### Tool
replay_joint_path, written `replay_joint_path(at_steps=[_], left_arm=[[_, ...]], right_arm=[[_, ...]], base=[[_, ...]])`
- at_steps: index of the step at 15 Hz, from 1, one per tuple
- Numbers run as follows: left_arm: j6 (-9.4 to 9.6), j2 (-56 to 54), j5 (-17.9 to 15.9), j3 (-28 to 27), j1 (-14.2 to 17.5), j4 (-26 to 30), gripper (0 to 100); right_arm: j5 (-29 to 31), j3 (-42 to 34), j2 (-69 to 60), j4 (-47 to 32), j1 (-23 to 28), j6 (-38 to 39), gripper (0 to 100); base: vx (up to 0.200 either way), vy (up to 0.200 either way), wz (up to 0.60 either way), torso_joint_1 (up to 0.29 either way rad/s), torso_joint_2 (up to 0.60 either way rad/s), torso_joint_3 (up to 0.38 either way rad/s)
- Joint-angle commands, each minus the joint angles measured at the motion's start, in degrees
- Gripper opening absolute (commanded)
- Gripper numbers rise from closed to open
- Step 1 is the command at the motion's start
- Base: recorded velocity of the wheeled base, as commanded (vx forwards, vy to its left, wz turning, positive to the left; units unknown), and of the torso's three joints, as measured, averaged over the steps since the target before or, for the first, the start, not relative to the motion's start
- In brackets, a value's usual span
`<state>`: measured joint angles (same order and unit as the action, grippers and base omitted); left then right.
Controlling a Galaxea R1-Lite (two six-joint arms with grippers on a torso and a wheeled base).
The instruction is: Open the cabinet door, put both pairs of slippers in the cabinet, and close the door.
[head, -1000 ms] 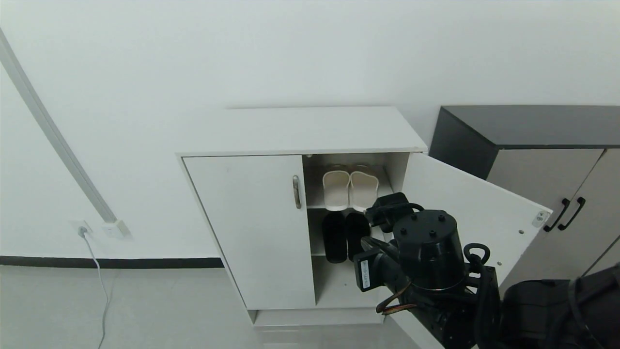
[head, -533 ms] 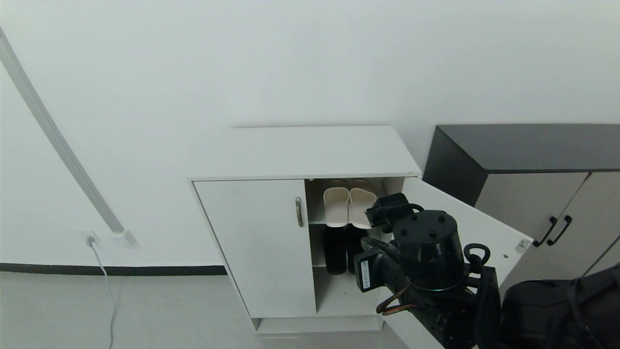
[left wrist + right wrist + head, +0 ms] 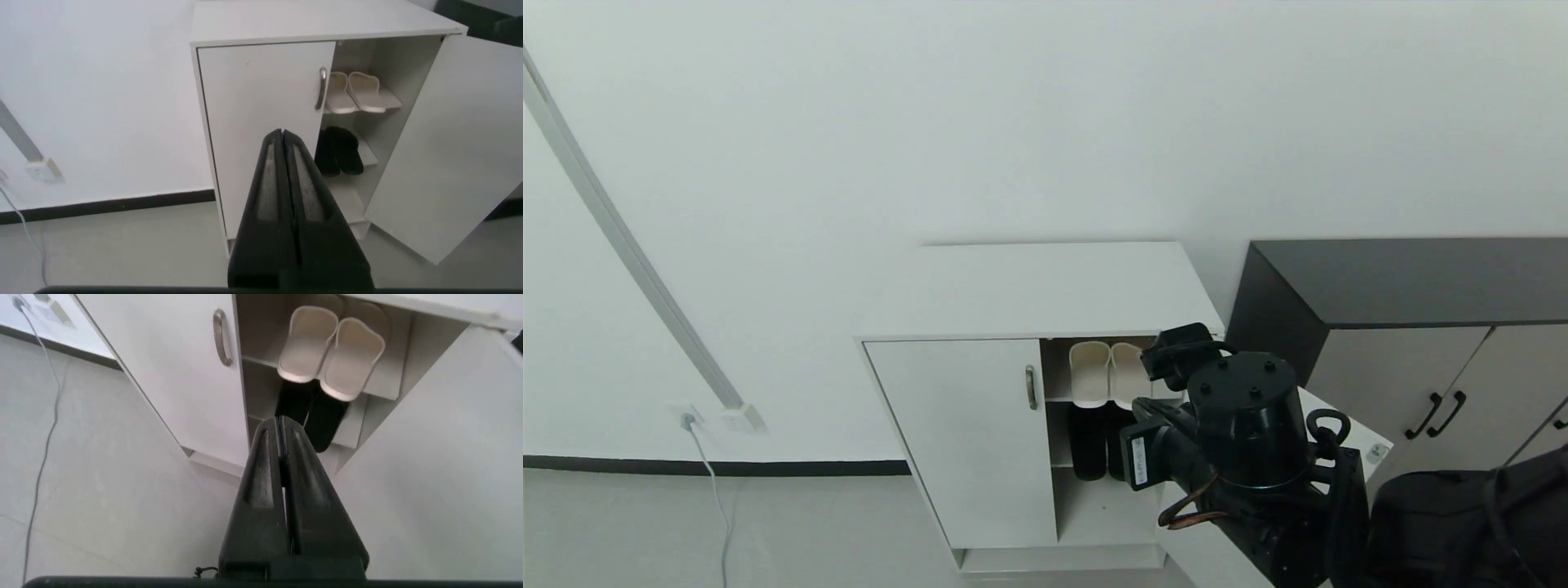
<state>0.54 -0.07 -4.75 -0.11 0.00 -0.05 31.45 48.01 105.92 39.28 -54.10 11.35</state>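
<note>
The white cabinet [image 3: 1045, 286] stands against the wall with its left door [image 3: 964, 441] shut and its right door [image 3: 1364, 437] swung wide open. On the upper shelf lies a white pair of slippers [image 3: 1107, 371], and a black pair [image 3: 1090, 441] sits on the shelf below. My right arm [image 3: 1241, 433] hangs in front of the open side. My right gripper [image 3: 282, 423] is shut on nothing, short of the shelves with the white pair [image 3: 331, 347] and black pair [image 3: 315, 416]. My left gripper [image 3: 282, 135] is shut and empty, well back from the cabinet front, facing the shut door [image 3: 261, 122].
A dark-topped cabinet [image 3: 1405, 278] with black handles stands right beside the white one, behind the open door. A wall socket with a cable [image 3: 690, 421] and a slanted conduit [image 3: 621, 237] are on the left. Bare grey floor [image 3: 727, 531] lies before the cabinet.
The whole head picture has shifted: the cabinet now sits lower and looks smaller, so the camera has moved back. My right arm keeps its place in the picture. Slippers and doors are unchanged.
</note>
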Motion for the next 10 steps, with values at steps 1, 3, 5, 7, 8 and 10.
replay_joint_path(at_steps=[1, 3, 5, 7, 8, 10], left_arm=[[-0.01, 0.1, 0.0, 0.0, 0.0, 0.0, 0], [-0.01, 0.1, 0.0, 0.0, 0.0, 0.0, 0], [-0.01, 0.1, 0.0, 0.0, 0.0, 0.0, 0], [-0.01, 0.1, 0.0, 0.0, 0.0, 0.0, 0], [-0.01, 0.1, 0.0, -0.1, 0.0, 0.0, 0], [-0.01, 0.1, 0.0, -0.1, 0.0, 0.0, 0]], right_arm=[[0.0, 0.0, -0.3, 0.1, 0.1, 0.0, 0], [0.0, 0.0, -0.3, 0.1, 0.1, 0.0, 0], [0.0, -0.2, -0.3, 0.1, 0.1, -0.4, 0], [0.0, -0.2, -0.3, 0.1, 0.1, -0.6, 0], [0.0, -0.3, -0.3, 0.1, 0.1, -0.6, 0], [0.0, -0.5, -0.3, 0.1, 0.1, -0.7, 0]], base=[[0.0, 0.0, 0.0, 0.178, -0.39, -0.212], [0.0, 0.0, 0.0, 0.04, -0.07, -0.038], [0.0, 0.0, 0.0, 0.0, 0.0, 0.0], [0.0, 0.0, 0.0, 0.0, 0.0, 0.0], [0.0, 0.0, 0.0, 0.0, 0.0, 0.0], [0.0, 0.0, 0.0, 0.0, 0.0, 0.0]])
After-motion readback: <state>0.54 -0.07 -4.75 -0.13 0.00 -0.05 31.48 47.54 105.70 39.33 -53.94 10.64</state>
